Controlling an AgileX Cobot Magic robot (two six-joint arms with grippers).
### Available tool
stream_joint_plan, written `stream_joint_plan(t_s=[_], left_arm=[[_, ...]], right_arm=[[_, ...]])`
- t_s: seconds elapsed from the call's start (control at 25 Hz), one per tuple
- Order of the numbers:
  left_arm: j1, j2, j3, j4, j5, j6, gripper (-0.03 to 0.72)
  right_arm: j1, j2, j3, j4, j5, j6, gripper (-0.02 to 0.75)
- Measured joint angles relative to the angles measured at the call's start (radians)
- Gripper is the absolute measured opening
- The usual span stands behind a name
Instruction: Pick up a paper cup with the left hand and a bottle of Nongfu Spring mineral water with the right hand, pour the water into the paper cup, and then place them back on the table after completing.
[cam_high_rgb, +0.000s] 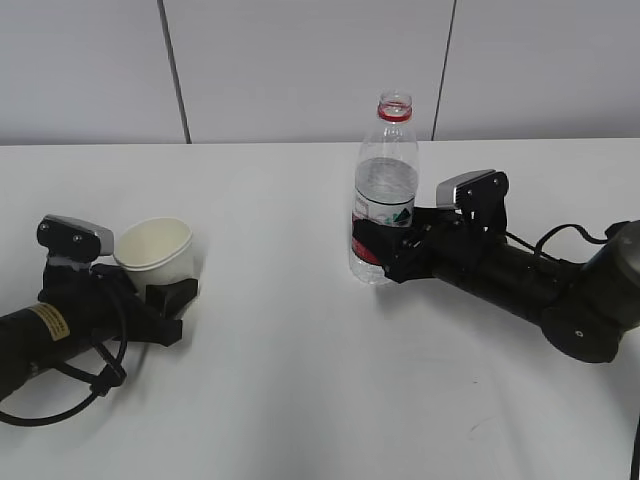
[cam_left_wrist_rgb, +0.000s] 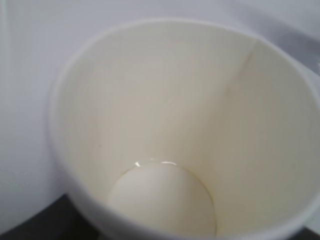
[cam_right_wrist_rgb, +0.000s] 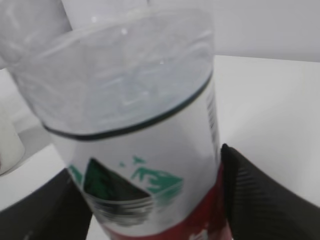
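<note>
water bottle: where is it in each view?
Exterior: water bottle stands upright right of centre, between the right arm's jaws.
Left wrist: not in view; the paper cup fills the frame.
Right wrist: fills centre, green-and-red label facing the camera.
Shared landmark: white table.

Behind the table's far edge there's just a plain pale grey wall made of flat panels. Two thin dark seams split it up: one seam toward the far left corner leaning a bit, and another seam further right, also slightly tilted. A darker strip runs along the wall's bottom.
</note>
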Motion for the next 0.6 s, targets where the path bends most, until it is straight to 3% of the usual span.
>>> stream_joint_plan(t_s=[0.28, 0.6], left_arm=[[0.0, 0.0, 0.0, 0.086, 0.0, -0.004, 0.4], [0.0, 0.0, 0.0, 0.104, -0.001, -0.011, 0.4]], right_arm=[[0.0, 0.006, -0.003, 0.017, -0.006, 0.0, 0.484], [0.0, 0.008, -0.003, 0.021, -0.003, -0.018, 0.48]])
